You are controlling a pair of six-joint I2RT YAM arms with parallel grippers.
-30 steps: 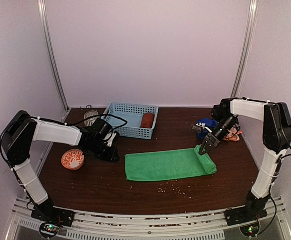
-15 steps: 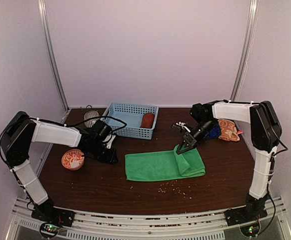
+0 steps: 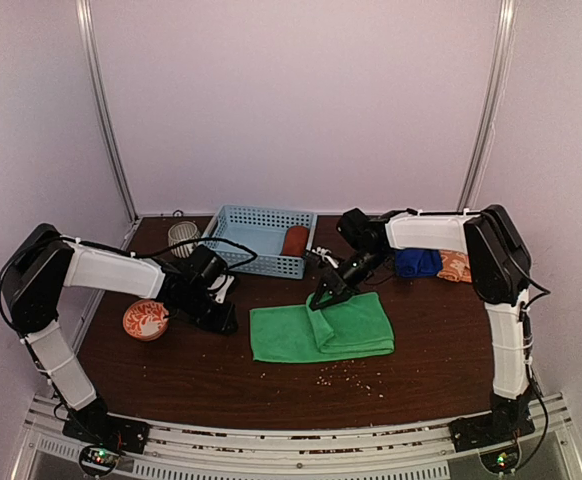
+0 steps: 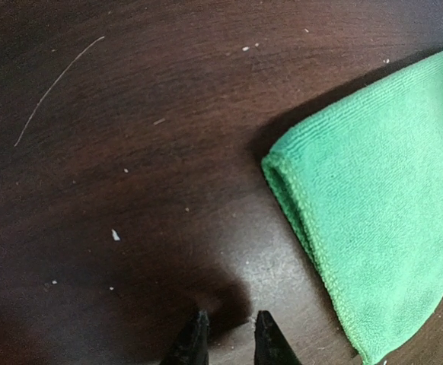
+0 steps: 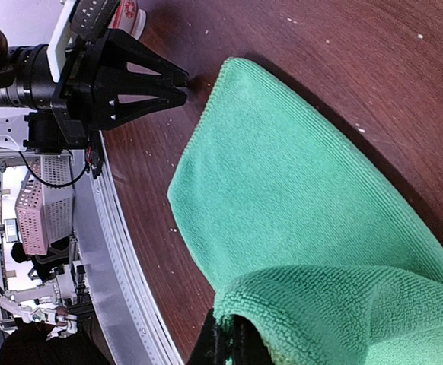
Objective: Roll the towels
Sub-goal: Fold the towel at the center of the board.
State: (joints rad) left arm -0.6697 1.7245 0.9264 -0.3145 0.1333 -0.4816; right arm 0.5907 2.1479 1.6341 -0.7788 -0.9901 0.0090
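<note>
The green towel (image 3: 321,328) is soft, matt cloth with a fine ribbed nap and a thicker stitched hem. The table (image 3: 421,370) under it looks like dark wood grain, smooth with a dull sheen and flecked with pale specks. The basket (image 3: 261,240) looks like light blue moulded plastic lattice, and the bowl (image 3: 145,320) has a smooth orange-and-white patterned surface. The left gripper (image 4: 229,334) is matt black plastic, and the left arm (image 3: 111,268) wears smooth white shells.
</note>
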